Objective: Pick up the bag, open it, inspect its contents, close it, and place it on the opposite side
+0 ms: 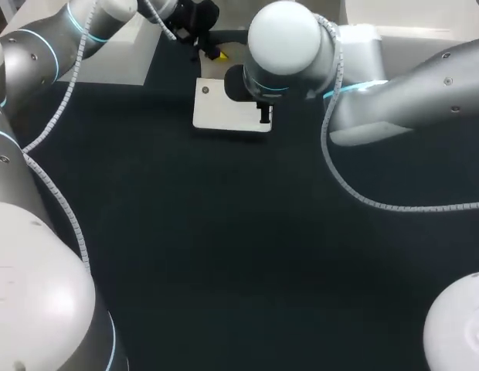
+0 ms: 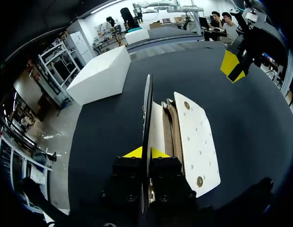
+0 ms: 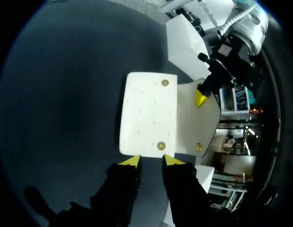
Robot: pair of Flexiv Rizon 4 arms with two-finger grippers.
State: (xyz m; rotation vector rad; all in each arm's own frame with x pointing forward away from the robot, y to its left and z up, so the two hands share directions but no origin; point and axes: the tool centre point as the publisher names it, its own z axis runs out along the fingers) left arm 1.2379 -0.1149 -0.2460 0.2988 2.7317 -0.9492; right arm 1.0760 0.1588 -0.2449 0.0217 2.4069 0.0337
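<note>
Bag (image 1: 224,112) is held up off the bench, toward the far side of the bench (image 1: 224,255), its flap (image 3: 201,123) lifted. Nearest, the right claw (image 3: 151,161) hangs released just at the body's edge, gripping nothing, so nothing pins the bag down. Beyond it, the left claw (image 2: 145,152) is clenched on the thin flap, which stands on edge. If that arm pulls harder, I'd guess the whole bag swings or tips, or the flap slips from the pinch.

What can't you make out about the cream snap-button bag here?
- Contents: the left wrist view looks edge-on into the flat cream bag with brass snaps, held by the left gripper; only layers show.
- Head view: the right arm covers part of the bag.
</note>
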